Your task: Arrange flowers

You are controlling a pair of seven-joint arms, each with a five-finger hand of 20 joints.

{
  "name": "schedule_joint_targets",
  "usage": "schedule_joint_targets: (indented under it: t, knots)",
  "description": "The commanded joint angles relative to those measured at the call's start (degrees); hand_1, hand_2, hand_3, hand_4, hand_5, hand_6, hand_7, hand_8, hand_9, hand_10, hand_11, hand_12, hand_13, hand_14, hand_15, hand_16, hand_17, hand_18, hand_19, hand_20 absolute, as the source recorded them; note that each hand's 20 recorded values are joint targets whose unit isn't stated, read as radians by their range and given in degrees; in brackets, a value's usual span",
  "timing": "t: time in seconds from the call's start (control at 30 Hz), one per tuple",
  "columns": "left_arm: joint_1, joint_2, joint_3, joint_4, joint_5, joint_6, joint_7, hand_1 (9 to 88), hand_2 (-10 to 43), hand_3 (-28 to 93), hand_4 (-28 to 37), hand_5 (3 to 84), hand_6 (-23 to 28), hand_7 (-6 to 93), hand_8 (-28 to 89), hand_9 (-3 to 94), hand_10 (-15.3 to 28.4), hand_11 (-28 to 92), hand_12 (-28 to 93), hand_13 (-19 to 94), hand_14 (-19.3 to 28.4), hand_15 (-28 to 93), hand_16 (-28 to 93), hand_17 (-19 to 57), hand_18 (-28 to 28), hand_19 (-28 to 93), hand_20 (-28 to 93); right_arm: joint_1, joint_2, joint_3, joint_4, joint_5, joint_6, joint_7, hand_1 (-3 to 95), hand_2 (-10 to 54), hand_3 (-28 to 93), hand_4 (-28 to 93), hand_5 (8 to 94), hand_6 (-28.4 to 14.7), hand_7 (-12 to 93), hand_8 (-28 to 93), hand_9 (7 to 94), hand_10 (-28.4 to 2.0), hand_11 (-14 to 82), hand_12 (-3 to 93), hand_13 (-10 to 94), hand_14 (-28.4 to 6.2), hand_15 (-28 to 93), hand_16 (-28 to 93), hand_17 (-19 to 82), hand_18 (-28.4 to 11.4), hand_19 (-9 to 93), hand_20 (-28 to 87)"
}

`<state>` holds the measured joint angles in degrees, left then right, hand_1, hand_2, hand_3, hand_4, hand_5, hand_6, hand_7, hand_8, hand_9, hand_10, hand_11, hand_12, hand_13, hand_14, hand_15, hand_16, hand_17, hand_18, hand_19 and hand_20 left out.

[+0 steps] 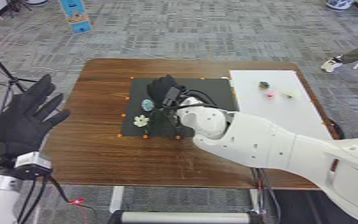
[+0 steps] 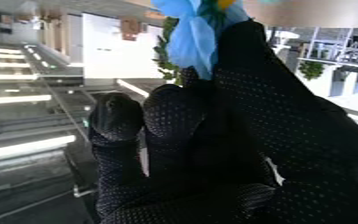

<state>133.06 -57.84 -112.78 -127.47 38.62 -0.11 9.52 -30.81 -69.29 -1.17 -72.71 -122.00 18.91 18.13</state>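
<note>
White flower point(image 1: 141, 121) lies below pale-blue flower point(image 1: 147, 105)

Both show left of centre in the head view, the white one open-faced. Right of centre lie a small pink flower point(image 1: 270, 94) and a yellowish one point(image 1: 287, 95). The right wrist view shows blue petals point(image 2: 191, 37), yellow-centred.

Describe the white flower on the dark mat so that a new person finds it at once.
On the brown table is a dark mat edged with orange dots. In the head view, the white flower is by the mat's left edge. Its white petals set it apart from the light-blue thing beyond it.
</note>
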Motion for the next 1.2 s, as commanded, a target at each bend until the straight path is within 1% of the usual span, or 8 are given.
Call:
schedule_joint_targets:
  t: [0.03, 0.13, 0.3, 0.53, 0.6, 1.07, 1.17, 1.2]
  knots:
    - [-1.16, 0.75, 0.68, 0.28, 0.23, -1.06, 0.12, 24.9, -9.5, 58, -28.3, 20.9, 2.7, 11.1, -6, 16.1, 8.1, 3, 22, 13, 12.6, 2, 8, -15.3, 22.2, 34, 6, 0.83, -2.1, -1.62, 3.25, -1.54, 3.05, 1.99, 57.2, -9.5, 77, -28, 74.5, 5.3, 46, -5, 83.4, -3.7, 21.2, 40.9, 65, -4.6, 76, 43, 36, -18.5, 88, 59]
    - [-1.37, 0.86, 0.73, 0.35, 0.23, -1.05, -0.24, 24.9, -9.5, 59, -28.3, 20.8, 2.7, 10.9, -6, 16.0, 8.0, 3, 22, 13, 12.5, 2, 8, -15.3, 22.2, 34, 6, 0.38, -2.58, -1.21, 3.65, -1.72, 3.13, 2.6, 57.3, -9.5, 77, -28, 74.4, 5.3, 46, -5, 83.4, -3.6, 21.3, 40.7, 65, -4.5, 76, 43, 36, -18.5, 88, 59]
    - [-1.63, 0.94, 0.78, 0.45, 0.18, -1.11, -0.13, 25.2, -9.5, 58, -28.3, 20.8, 2.6, 10.8, -6, 16.0, 8.0, 3, 22, 13, 12.5, 2, 8, -15.4, 22.3, 34, 7, 0.75, -2.82, -1.31, 2.89, -1.98, 2.63, 3.0, 57.1, -9.5, 77, -28, 74.2, 5.6, 46, -5, 83.3, -3.7, 21.3, 40.8, 65, -4.6, 76, 43, 36, -18.6, 88, 59]
    - [-1.76, 1.05, 0.94, 0.58, 0.08, -1.16, -0.42, 25.0, -9.5, 59, -28.3, 20.7, 2.6, 10.8, -6, 15.9, 8.1, 3, 22, 13, 12.6, 2, 8, -15.4, 22.3, 34, 7, -0.25, -2.26, 0.85, 2.07, -3.12, -1.76, 2.22, 55.3, -9.5, 74, -28, 72.0, 6.5, 41, -5, 83.0, -3.3, 14.0, 40.3, 65, -4.9, 77, 41, 36, -18.3, 88, 59]
    - [-1.62, 0.98, 0.82, 0.5, 0.13, -1.12, -0.21, 25.0, -9.5, 59, -28.3, 20.7, 2.7, 10.7, -6, 15.9, 8.0, 3, 22, 13, 12.5, 2, 8, -15.4, 22.4, 34, 7, -0.06, -2.16, 0.49, 2.01, -3.16, -1.66, 2.62, 55.1, -9.5, 71, -28, 71.3, 6.5, 39, -6, 82.6, -3.5, 12.8, 39.9, 64, -5.4, 78, 39, 36, -18.2, 88, 59]
    - [-1.11, 0.79, 0.34, 0.27, -0.03, -1.01, -0.42, 25.1, -8.9, 58, -28.3, 20.6, 2.4, 11.6, -6, 15.6, 7.8, 4, 23, 13, 12.3, 2, 9, -15.5, 22.1, 34, 7, -0.68, -1.39, 2.48, 1.07, -4.35, -6.3, 3.21, 53.1, -9.5, 69, -28, 68.4, 6.4, 37, -6, 80.0, -3.7, 10.1, 38.7, 63, -5.8, 80, 36, 34, -18.2, 87, 59]
    - [-1.22, 0.78, 0.38, 0.35, -0.07, -1.11, -0.13, 24.9, -9.0, 58, -28.3, 20.6, 2.4, 11.7, -6, 15.6, 7.7, 4, 23, 12, 12.3, 2, 9, -15.5, 22.1, 34, 7, -0.23, -1.3, 2.68, 0.84, -3.94, -7.53, 3.12, 52.6, -9.5, 67, -28, 67.1, 6.0, 37, -6, 79.0, -3.8, 9.8, 38.0, 62, -5.9, 80, 35, 34, -18.1, 87, 59]
    - [-1.37, 0.89, 0.41, 0.38, -0.1, -1.16, -0.49, 24.9, -9.0, 58, -28.3, 20.6, 2.4, 11.7, -6, 15.6, 7.8, 4, 23, 12, 12.3, 2, 9, -15.5, 22.1, 34, 7, -0.51, -1.14, 3.06, 0.74, -3.69, -7.74, 2.94, 51.4, -9.5, 67, -28, 66.6, 6.0, 37, -6, 78.5, -3.9, 9.9, 37.6, 62, -6.0, 80, 35, 34, -18.3, 87, 59]
